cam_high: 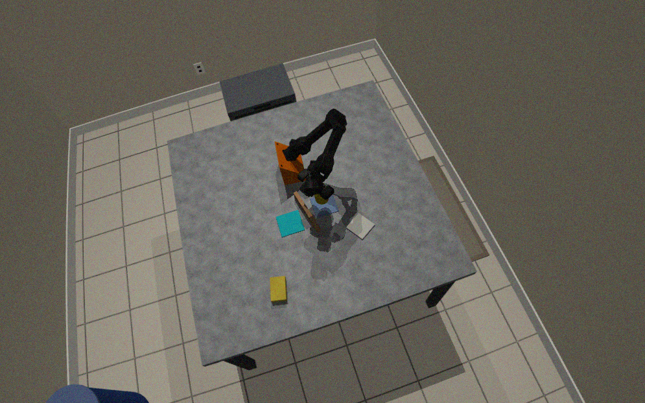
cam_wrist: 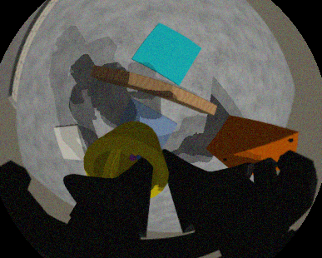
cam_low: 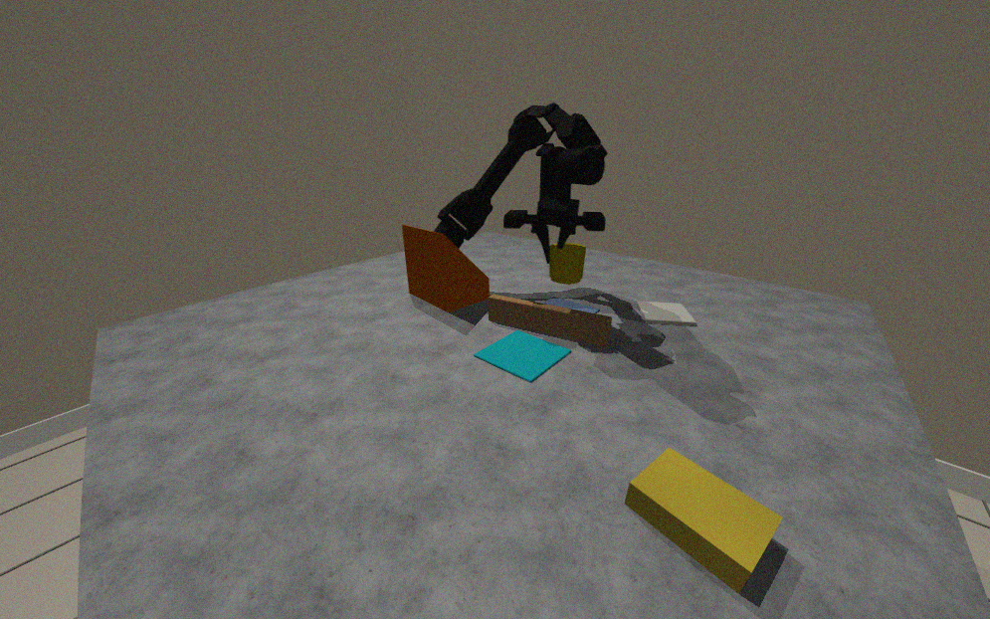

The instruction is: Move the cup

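An olive-yellow cup [cam_high: 320,199] [cam_low: 567,264] [cam_wrist: 122,148] hangs upright in the air, clear of the table. My gripper [cam_high: 318,192] [cam_low: 554,247] [cam_wrist: 157,153] is shut on the cup's rim from above. A small marble shows inside the cup in the wrist view. The cup is above a pale blue pad [cam_high: 331,205] [cam_low: 573,306] [cam_wrist: 157,124]. A cyan pad [cam_high: 290,223] [cam_low: 522,354] [cam_wrist: 167,52] lies flat on the far side of a low wooden bar [cam_high: 307,213] [cam_low: 548,319] [cam_wrist: 156,87] that runs between the two pads.
An orange wedge [cam_high: 284,163] [cam_low: 441,270] [cam_wrist: 249,142] stands by the arm's base. A white tile [cam_high: 360,225] [cam_low: 666,311] [cam_wrist: 68,141] lies beside the blue pad. A yellow block [cam_high: 278,288] [cam_low: 701,516] lies near the table's front. A grey box [cam_high: 257,90] stands behind the table.
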